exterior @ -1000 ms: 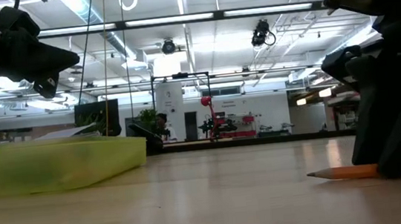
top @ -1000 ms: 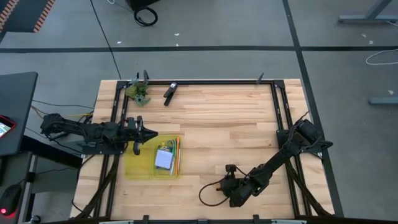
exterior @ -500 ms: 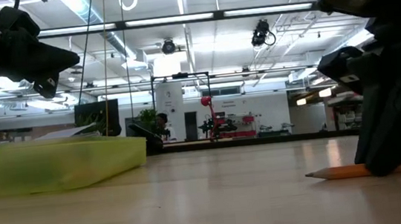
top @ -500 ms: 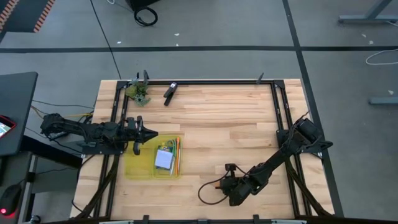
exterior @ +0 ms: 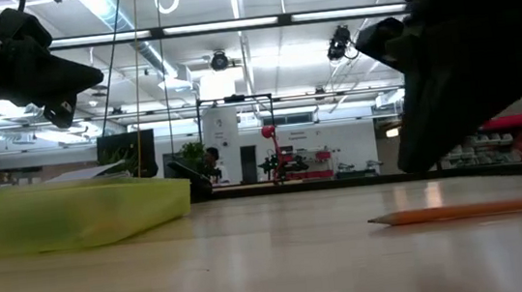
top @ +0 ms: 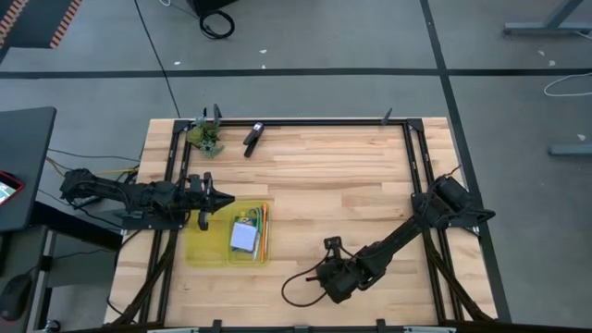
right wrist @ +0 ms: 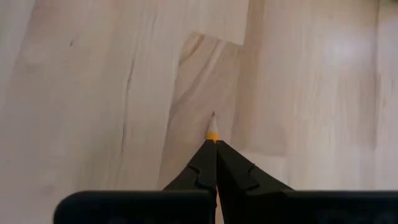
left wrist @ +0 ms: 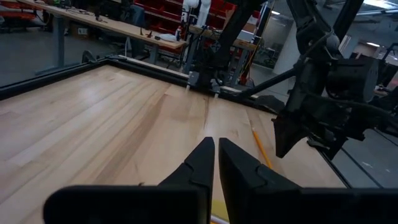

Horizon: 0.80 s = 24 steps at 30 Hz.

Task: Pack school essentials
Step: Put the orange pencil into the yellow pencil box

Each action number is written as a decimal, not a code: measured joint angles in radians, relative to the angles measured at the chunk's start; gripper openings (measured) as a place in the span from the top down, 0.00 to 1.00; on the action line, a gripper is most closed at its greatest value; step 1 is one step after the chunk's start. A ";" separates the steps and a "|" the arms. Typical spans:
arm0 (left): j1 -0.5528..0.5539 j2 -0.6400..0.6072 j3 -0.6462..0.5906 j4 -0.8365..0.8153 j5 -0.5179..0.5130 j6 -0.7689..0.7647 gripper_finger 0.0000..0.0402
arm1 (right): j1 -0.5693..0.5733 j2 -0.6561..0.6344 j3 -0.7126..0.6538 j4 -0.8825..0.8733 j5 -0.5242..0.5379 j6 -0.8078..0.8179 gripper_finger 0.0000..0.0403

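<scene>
Left hand (top: pixel 225 200): fingers pressed together on nothing, hovering over the far edge of the yellow crayon box (top: pixel 209 249), which lies open at the worktop's (top: pixel 324 176) left side.
Box contents: pale blue square notepad (top: pixel 243 239) and orange pencils (top: pixel 263 233) show; the smaller stationery is too tiny to make out.
Right hand (right wrist: pixel 216 147): closed on nothing above a loose orange pencil (right wrist: pixel 212 130) with its tip showing past the fingers; from above the arm hides it.
Low view: pencil (exterior: pixel 462 211) lies flat on the wood, far end cut off.
</scene>
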 joint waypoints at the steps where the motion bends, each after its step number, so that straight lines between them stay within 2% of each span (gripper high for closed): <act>1: 0.000 0.000 0.000 0.000 0.000 0.000 0.92 | -0.004 0.000 0.004 0.001 0.000 -0.010 0.98; 7: 0.000 0.000 0.000 0.000 0.000 0.000 0.90 | -0.022 -0.002 -0.006 0.008 -0.007 -0.018 0.98; 15: 0.000 0.000 0.000 0.000 0.000 0.000 0.92 | -0.026 -0.014 -0.075 -0.002 -0.010 0.050 0.98; 24: 0.000 0.000 0.000 0.000 0.000 0.000 0.92 | -0.018 -0.210 -0.287 0.104 -0.014 0.166 0.98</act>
